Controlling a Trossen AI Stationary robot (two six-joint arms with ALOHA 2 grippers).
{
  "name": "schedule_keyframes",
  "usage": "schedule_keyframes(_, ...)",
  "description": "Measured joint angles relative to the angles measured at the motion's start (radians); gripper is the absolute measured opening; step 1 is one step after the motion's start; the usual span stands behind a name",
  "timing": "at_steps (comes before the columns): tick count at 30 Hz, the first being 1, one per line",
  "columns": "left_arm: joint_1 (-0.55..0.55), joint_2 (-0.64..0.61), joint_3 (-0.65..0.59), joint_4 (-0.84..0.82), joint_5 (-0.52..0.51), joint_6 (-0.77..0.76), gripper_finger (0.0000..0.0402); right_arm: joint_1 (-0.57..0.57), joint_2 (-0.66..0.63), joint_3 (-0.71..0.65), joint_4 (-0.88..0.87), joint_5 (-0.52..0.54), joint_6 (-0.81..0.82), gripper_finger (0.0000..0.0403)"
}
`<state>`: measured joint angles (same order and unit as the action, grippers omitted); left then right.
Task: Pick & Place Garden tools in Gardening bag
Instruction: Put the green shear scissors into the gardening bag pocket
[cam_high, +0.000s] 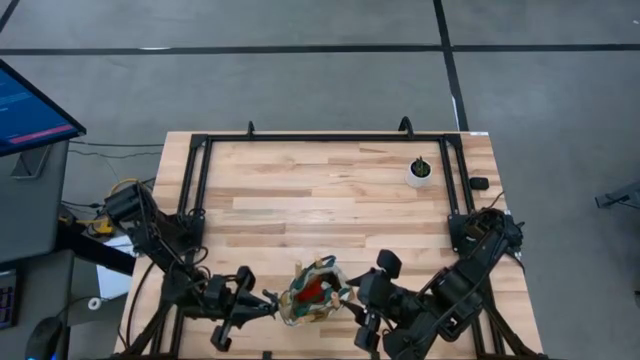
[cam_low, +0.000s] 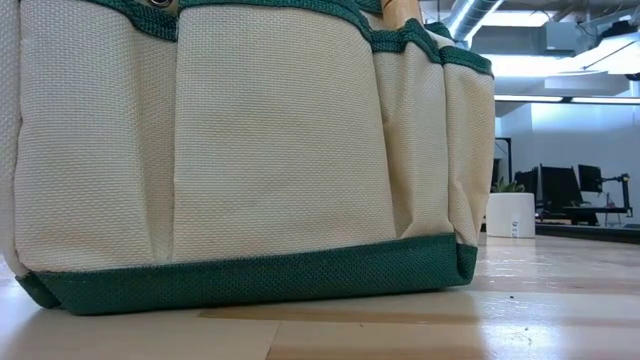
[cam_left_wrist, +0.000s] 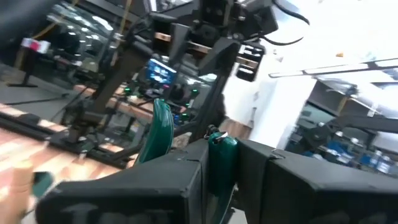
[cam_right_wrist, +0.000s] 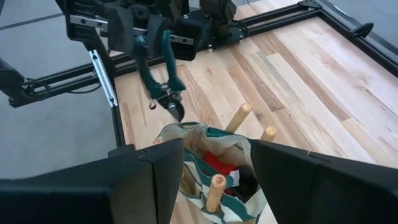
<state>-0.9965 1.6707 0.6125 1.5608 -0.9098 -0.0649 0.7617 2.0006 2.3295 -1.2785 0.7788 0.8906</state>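
The gardening bag (cam_high: 314, 292) stands on its base at the table's near edge and fills the low view (cam_low: 240, 150). Something red lies inside (cam_right_wrist: 217, 164) it. Three wooden tool handles (cam_right_wrist: 239, 118) stick up out of it. My left gripper (cam_high: 262, 303), just left of the bag, is shut on the green-handled pruning shears (cam_right_wrist: 158, 71). My right gripper (cam_high: 352, 300) is open at the bag's right side. In its wrist view its fingers stand on either side of the bag (cam_right_wrist: 205, 140). I cannot tell whether they touch it. My left gripper pinches the shears by their green handles (cam_left_wrist: 221, 155) between its two fingers, coming from the table's left. The shears hang below the fingers, blades (cam_right_wrist: 175, 109) pointing down. They are clear of the table, beside the bag's left rim.
A small white pot with a plant (cam_high: 420, 171) stands at the far right of the table and shows in the low view (cam_low: 510, 215). A black frame rail (cam_high: 320, 137) runs round the tabletop. Bare wood lies between the bag and the far rail.
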Motion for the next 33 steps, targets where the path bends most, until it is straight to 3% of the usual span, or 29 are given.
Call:
schedule_keyframes(5,0.024,0.007,0.0,0.0,0.062,-0.019,0.0033,-0.015,0.0,0.0,0.0,0.0,0.0,0.0179)
schedule_keyframes(19,0.022,0.104,-0.003,0.013,0.061,-0.082,0.0033,-0.037,0.0,0.0,0.001,-0.009,0.009,0.0179)
schedule_keyframes(33,-0.047,0.069,-0.042,0.01,-0.016,-0.074,0.0033,-0.038,0.0,0.0,0.001,-0.023,0.026,0.0179)
